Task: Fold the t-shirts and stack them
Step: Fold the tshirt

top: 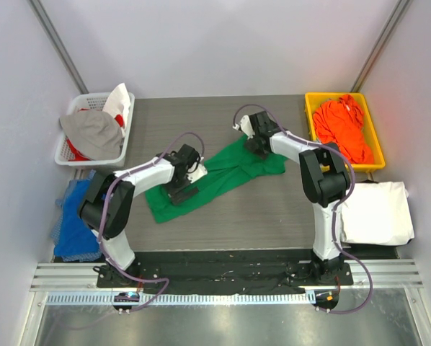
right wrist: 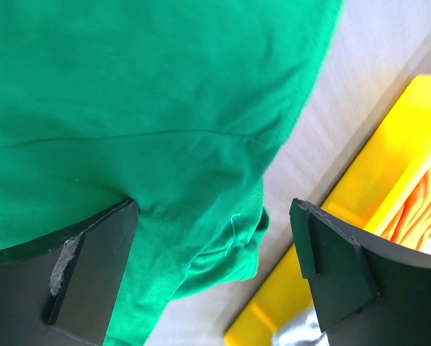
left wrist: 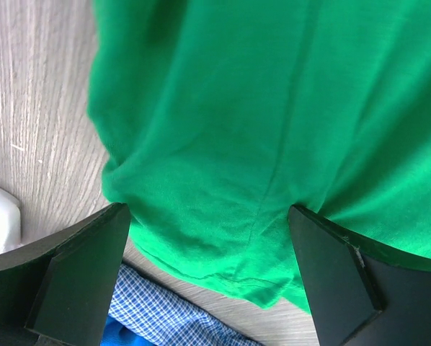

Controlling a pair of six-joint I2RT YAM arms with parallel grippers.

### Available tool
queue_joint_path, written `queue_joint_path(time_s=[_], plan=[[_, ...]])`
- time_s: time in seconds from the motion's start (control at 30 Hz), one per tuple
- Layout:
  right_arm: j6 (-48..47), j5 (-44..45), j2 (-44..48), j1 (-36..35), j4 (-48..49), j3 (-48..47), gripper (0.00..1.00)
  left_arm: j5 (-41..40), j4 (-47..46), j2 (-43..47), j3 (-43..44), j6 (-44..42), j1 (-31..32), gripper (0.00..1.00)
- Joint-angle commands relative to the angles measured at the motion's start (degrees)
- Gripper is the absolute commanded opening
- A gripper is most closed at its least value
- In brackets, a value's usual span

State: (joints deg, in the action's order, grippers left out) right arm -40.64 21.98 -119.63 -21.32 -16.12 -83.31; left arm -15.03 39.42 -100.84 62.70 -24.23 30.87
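Observation:
A bright green t-shirt point(top: 230, 171) lies crumpled in a long diagonal strip across the middle of the table. My left gripper point(top: 181, 190) hangs open over its lower left end. In the left wrist view the green t-shirt point(left wrist: 237, 108) fills the space between the spread fingers of the left gripper point(left wrist: 207, 210), its hem just below them. My right gripper point(top: 256, 146) stands open over the shirt's upper right end. There the green t-shirt point(right wrist: 129, 86) shows a bunched corner between the fingers of the right gripper point(right wrist: 214, 205). An orange t-shirt point(top: 343, 128) fills a yellow bin. A white t-shirt point(top: 378, 213) lies folded at the right.
The yellow bin point(top: 310, 119) stands at the back right, and its yellow bin wall point(right wrist: 388, 166) lies close beside my right gripper. A white basket point(top: 129, 108) with grey cloth sits at the back left. Blue cloth point(top: 73, 216) and blue checked cloth point(left wrist: 165, 317) lie by the left edge.

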Motion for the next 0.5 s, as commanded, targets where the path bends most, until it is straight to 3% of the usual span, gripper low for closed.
queue_joint_path(time_s=[0.0, 0.47], plan=[[1.8, -4.8, -8.9, 1.3, -1.7, -2.3, 1.0, 2.7, 3.6, -2.2, -3.8, 2.4, 3.2, 1.0], [-0.4, -6.2, -16.8, 1.5, -1.6, -15.1, 1.0, 5.0, 8.0, -6.5, 2.5, 4.7, 18.8, 1.0]])
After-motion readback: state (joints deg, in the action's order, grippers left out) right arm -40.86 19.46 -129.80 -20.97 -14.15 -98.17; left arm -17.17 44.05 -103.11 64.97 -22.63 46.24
